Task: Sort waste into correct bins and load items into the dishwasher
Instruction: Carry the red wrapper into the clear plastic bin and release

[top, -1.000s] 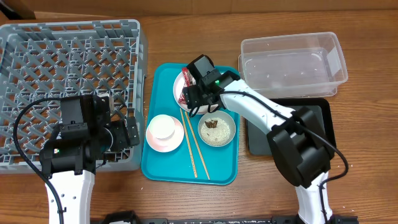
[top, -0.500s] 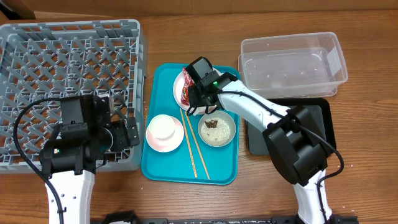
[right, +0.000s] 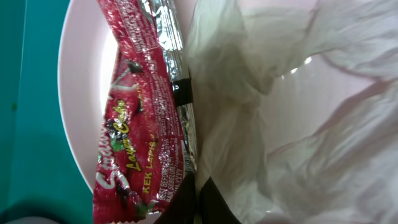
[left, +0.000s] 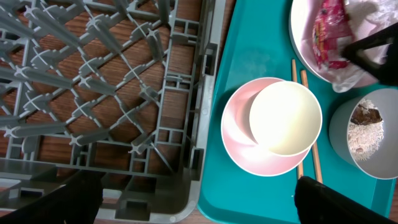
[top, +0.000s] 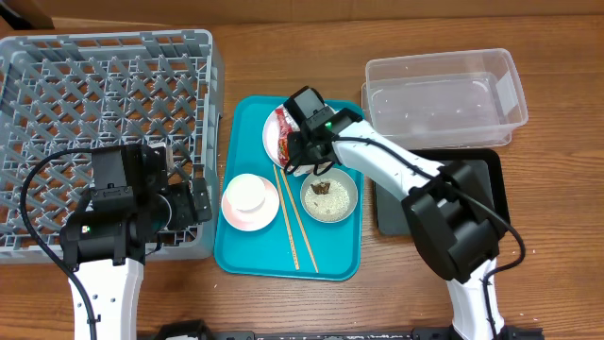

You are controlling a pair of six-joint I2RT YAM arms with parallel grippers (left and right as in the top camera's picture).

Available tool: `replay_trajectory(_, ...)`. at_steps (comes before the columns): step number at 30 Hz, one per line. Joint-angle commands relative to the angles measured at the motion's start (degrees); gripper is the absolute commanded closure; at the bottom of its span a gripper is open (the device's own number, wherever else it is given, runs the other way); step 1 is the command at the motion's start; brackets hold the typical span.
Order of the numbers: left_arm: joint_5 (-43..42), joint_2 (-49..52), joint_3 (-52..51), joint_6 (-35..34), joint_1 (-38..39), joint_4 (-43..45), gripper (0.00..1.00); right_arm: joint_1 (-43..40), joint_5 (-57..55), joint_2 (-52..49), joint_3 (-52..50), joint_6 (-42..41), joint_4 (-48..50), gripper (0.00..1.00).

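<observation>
My right gripper (right: 198,202) is down on the large white plate (right: 81,93), shut where the silver seam of the red snack wrapper (right: 134,124) meets the crumpled napkin (right: 298,124); it appears to pinch the wrapper's edge. Overhead, that gripper (top: 291,156) covers most of the plate (top: 271,132). My left gripper (left: 199,208) hangs open over the corner of the grey dish rack (left: 93,81), holding nothing. A small white cup (top: 248,192) stands on the pink saucer (top: 236,215). Rice and a brown scrap lie in the bowl (top: 329,195). Two chopsticks (top: 297,227) lie between them.
Everything to sort sits on a teal tray (top: 245,255) mid-table. The clear tub (top: 444,97) stands at the back right, the black tray (top: 491,189) just in front of it under my right arm. The rack (top: 104,123) fills the left side.
My right gripper has closed from wide open onto the wrapper's edge on the plate, with barely any shift in position. The left arm has stayed still.
</observation>
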State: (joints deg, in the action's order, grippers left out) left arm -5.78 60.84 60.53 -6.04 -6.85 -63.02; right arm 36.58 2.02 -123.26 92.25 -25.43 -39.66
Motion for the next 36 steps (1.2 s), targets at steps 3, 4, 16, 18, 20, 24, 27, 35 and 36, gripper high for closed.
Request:
replay_trajectory(3,0.02,0.26,1.46,-0.15,-0.28,0.17,0.0,-4.63,-1.53,11.5,4.44,0.31,-0.31,0.96)
replay_trajectory(4,0.02,0.26,1.46,-0.17,-0.28,0.26,0.0,-5.6,-1.55,13.09,4.44,0.28,-0.35,0.96)
replay_trajectory(16,0.0,0.28,1.46,-0.17,-0.28,0.68,0.0,-20.28,-6.6,19.98,4.07,-2.21,-8.0,0.96)
replay_trajectory(18,0.0,0.28,1.46,-0.17,-0.28,0.96,0.0,-22.51,-7.17,19.96,3.32,-3.15,-9.29,0.96)
replay_trajectory(20,-0.02,0.28,1.46,-0.2,-0.26,1.46,0.0,-24.17,-7.15,19.96,2.21,-3.15,-9.66,0.96)
replay_trajectory(24,-0.07,0.28,1.46,-0.42,-0.26,2.01,0.0,-25.92,-7.06,19.85,1.44,-3.19,-10.36,0.61)
replay_trajectory(27,-0.07,0.28,1.46,-0.42,-0.26,1.99,0.0,-26.05,-6.54,19.85,1.44,-3.13,-8.83,0.24)
replay_trajectory(35,-0.07,0.28,1.46,-0.42,-0.26,1.99,0.0,-23.17,5.2,19.76,1.44,-3.13,-4.74,0.19)
replay_trajectory(36,-0.07,0.28,1.46,-0.42,-0.26,1.99,0.0,-22.23,5.16,19.74,1.44,-3.1,-4.61,0.19)
